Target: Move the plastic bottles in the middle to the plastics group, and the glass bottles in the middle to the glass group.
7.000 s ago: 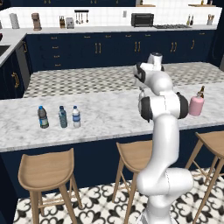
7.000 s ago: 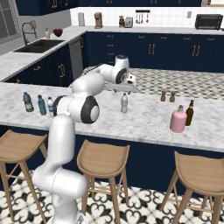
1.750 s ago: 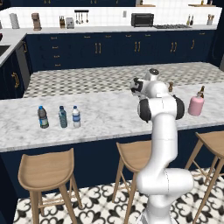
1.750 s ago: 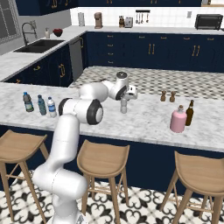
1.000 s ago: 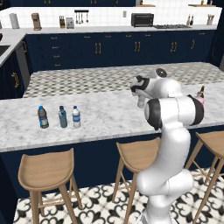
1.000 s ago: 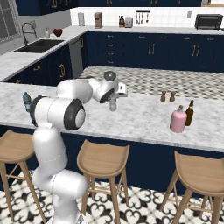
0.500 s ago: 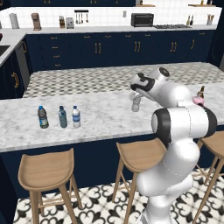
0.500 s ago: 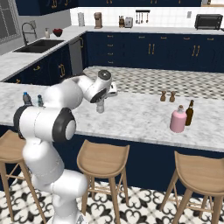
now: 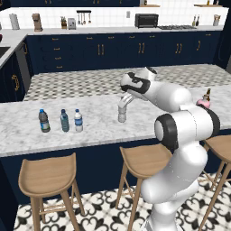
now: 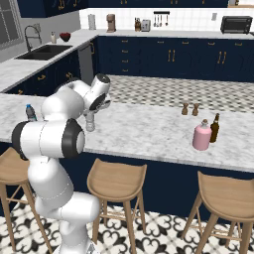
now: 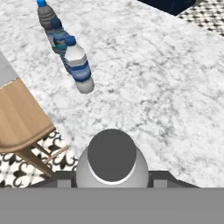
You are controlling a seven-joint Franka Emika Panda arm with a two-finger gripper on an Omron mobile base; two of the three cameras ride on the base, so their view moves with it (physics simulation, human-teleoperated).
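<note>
My gripper [image 9: 123,101] [image 10: 92,112] is shut on the neck of the plain greyish-clear plastic bottle [image 9: 122,114] [image 10: 90,122], holding it upright low over the marble counter [image 9: 94,135]. The hand view looks down on its grey cap [image 11: 111,154]. To the left stand the blue-label water bottle [image 9: 78,121] [image 11: 79,68] and the plastics group: a teal bottle [image 9: 65,121] [image 11: 59,37] and a dark grey bottle [image 9: 43,121] [image 11: 45,15]. At the right end the pink glass bottle [image 10: 201,135] [image 9: 203,103] stands by the slim brown bottle [image 10: 215,128] [image 9: 207,94].
Two small brown shakers [image 10: 185,108] stand at the counter's far side. Wooden stools [image 9: 47,173] [image 10: 116,181] line the near edge below the counter. A second counter with appliances runs along the back wall.
The arm has swung left along the counter with the plain bottle in its grip, bringing it closer to the three bottles at the left end. The other bottles have stayed put.
</note>
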